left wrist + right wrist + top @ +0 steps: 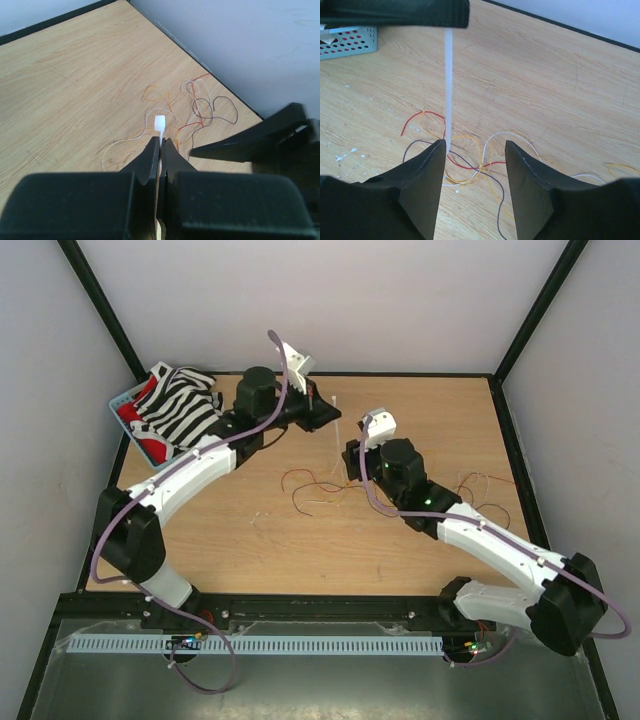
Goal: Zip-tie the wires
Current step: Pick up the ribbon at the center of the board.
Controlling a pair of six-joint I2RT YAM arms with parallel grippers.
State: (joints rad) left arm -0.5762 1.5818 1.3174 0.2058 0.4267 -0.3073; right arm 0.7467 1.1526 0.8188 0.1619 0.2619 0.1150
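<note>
Left arm (190,475): reaches from its base forward and inward, elbow bent, wrist at far centre; left gripper (160,142): fingers pressed together, pinching the zip tie (160,122), whose head projects past the tips; right arm (490,540): elbow bent out to the right, forearm reaching well above the table toward the centre; right gripper (475,145): jaws parted, nothing clamped between them; the two grippers are near each other, not touching.

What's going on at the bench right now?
The left pincer is shut on the zip tie, holding it above the table with its head poking past the fingertips. The right pincer is open; the strip's other end sits right beside one of its fingers, not gripped. The wires lie loose on the wood underneath, and nothing is tied yet.
</note>
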